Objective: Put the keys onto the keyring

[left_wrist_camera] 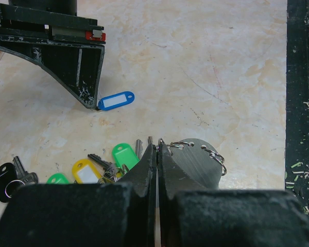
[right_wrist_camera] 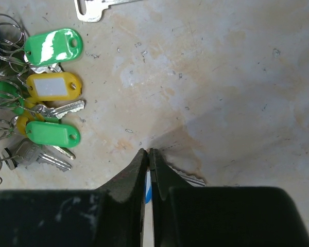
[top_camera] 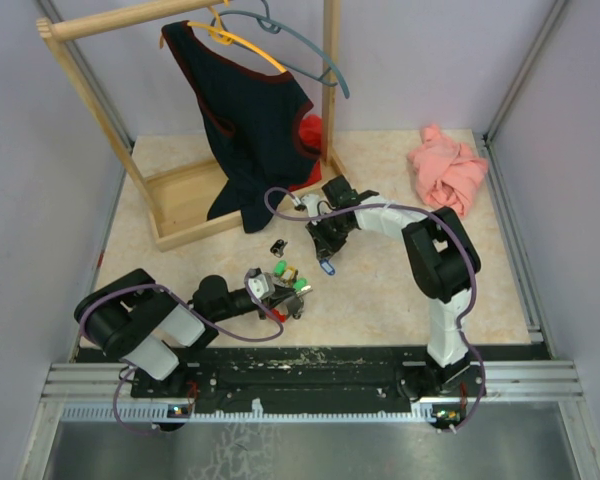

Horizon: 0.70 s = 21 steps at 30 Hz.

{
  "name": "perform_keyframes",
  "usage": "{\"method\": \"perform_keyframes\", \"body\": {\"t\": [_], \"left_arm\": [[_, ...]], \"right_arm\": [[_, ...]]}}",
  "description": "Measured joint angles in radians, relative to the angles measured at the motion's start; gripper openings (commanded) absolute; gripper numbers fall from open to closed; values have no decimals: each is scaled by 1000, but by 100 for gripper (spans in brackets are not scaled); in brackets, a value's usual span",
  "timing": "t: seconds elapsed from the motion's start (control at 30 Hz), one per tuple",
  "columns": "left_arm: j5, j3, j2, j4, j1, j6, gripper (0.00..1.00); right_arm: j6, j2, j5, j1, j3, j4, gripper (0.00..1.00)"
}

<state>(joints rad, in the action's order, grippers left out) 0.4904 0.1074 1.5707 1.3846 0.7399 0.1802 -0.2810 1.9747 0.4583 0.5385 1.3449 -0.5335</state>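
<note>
We are seeing the left pincer (left_wrist_camera: 157, 146) pressing its tips together just beside the keys (left_wrist_camera: 100, 167), which are lying bunched on the desk (left_wrist_camera: 211, 62) with green and yellow tags. The right pincer (right_wrist_camera: 148, 152) is pinching a blue-tagged key (left_wrist_camera: 116, 100) lying apart from the bunch.

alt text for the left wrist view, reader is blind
The left gripper is shut at bottom centre above a beige table, with a green plastic key tag, a yellow plastic key tag and silvery keys left of it. A blue oval plastic tag lies farther away.
</note>
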Motion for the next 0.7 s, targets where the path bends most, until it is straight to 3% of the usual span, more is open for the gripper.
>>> {"method": "perform_keyframes", "body": {"t": [0.5,0.7], "left_arm": [[0,0,0,0,0,0,1],[0,0,0,0,0,0,1]], "right_arm": [[-16,0,3,0,0,-40,9],[-24,2,6,0,0,-39,0]]}}
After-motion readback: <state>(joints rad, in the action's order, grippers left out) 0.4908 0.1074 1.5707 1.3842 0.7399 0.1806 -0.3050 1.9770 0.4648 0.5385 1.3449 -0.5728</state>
